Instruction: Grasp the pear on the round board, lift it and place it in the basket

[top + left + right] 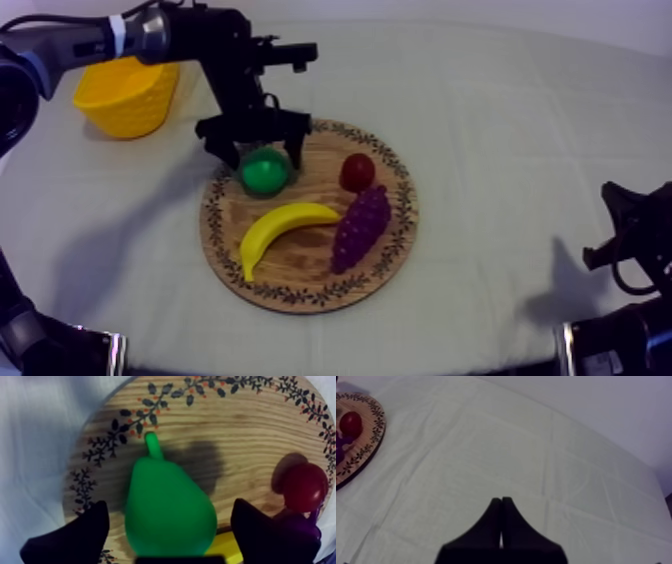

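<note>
The green pear [264, 171] lies on the round wooden board [300, 275], at its upper left. My left gripper [255, 150] hangs right over the pear, open, one finger at each side. From the left wrist the pear [167, 508] sits between the two spread black fingers [75, 538], stem pointing away toward the patterned rim [120, 441]; no finger visibly touches it. The yellow basket [125, 95] stands on the cloth at the far left. My right gripper [625, 245] rests low at the right; the right wrist view has its fingers [501, 526] together as a narrow wedge.
On the board also lie a banana [280, 230], a bunch of purple grapes [360, 225] and a small red fruit [357, 172], which lies close to the right of the pear. Open cloth stretches between board and basket.
</note>
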